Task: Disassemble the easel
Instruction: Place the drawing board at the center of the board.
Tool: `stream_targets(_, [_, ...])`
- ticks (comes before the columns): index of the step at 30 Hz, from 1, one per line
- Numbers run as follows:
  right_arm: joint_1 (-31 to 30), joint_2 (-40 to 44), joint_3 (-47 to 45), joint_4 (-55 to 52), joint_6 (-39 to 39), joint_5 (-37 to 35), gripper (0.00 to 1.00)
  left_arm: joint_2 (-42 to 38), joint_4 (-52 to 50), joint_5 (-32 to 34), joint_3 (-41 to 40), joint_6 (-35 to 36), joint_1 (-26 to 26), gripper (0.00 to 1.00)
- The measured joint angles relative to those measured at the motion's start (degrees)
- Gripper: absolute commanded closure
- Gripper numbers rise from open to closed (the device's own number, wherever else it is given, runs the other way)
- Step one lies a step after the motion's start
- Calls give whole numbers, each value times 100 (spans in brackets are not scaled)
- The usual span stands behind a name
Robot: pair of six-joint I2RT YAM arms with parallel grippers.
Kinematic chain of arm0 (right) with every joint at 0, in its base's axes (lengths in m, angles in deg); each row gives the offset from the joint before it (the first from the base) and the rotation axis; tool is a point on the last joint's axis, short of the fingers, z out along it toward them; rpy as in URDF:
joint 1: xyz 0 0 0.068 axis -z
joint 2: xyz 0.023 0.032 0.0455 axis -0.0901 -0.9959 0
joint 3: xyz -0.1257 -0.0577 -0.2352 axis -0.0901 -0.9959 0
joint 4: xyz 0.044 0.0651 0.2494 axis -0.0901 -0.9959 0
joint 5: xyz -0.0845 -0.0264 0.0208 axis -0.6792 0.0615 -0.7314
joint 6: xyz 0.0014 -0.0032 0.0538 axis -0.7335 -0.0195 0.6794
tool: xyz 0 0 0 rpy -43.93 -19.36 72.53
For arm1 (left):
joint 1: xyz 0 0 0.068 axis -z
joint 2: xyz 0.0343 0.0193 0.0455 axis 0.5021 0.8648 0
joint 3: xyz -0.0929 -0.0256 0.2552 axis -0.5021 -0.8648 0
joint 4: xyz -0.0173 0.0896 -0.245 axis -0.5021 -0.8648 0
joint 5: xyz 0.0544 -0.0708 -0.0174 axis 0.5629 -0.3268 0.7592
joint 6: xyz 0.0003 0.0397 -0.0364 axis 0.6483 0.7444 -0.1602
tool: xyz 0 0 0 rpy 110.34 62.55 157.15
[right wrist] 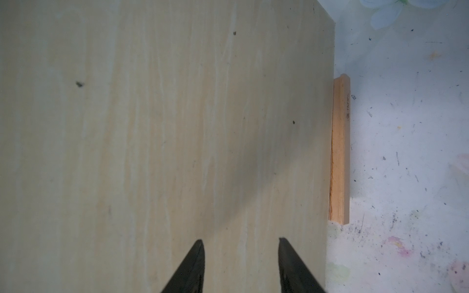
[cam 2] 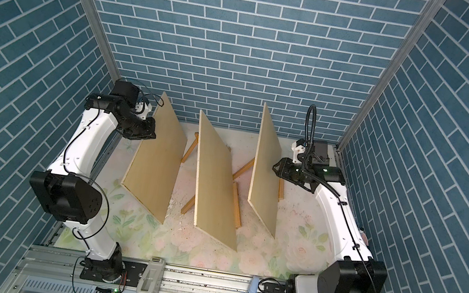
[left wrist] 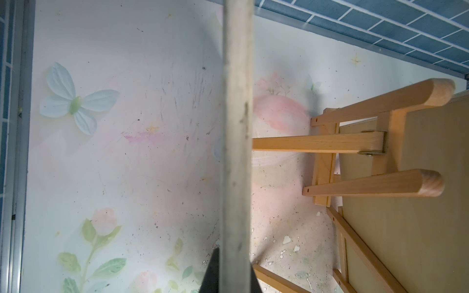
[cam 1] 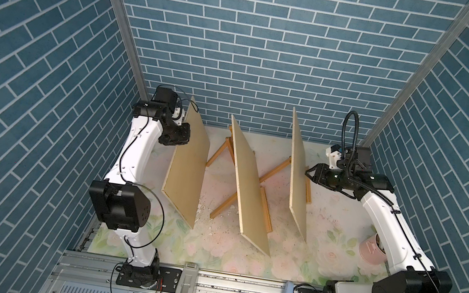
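Wooden boards: three stood on edge across the flowered table [cam 1: 326, 219]; places below are given from the middle board [cam 1: 252, 185].
Left board [cam 1: 187, 162]: left of the middle board and apart from it, with no stand showing under it. Whether its lower edge touched the table could not be told.
Left gripper [left wrist: 234, 275]: clamped tight on the thin upper edge of the left board.
Right board [cam 1: 299, 170]: right of the middle board, its foot against a wooden ledge [right wrist: 340, 152].
Right gripper [right wrist: 241, 243]: beyond the right board, jaws partly apart and holding nothing, aimed at that board's face.
Easel [left wrist: 317, 143]: behind the middle board, legs spread, hinged back leg out, carrying that board.
Done: seemingly only the left board was off a stand.
Left: probably most of the job, meaning lifting the other two boards off and folding the frames.
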Motion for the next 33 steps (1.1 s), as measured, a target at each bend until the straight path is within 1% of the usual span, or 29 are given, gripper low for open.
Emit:
stream_targets(6, [0,4,-31,2,7,-4,53,-170,374,-638,-498,229,-551,100])
stream_targets(11, [-4,15,-76,2,15,-9,53,-249,555,-1049,-820,352,-885,100])
stream_targets(17, [-9,15,-76,2,17,-7,53,-271,691,-1360,-1086,505,-1252,100])
stream_targets(21, [-9,17,-76,7,20,13,55,-256,732,-1537,-1207,627,-1464,98])
stream_targets(33, [-11,15,-76,83,131,59,56,125,713,-1888,-1117,962,-1825,100])
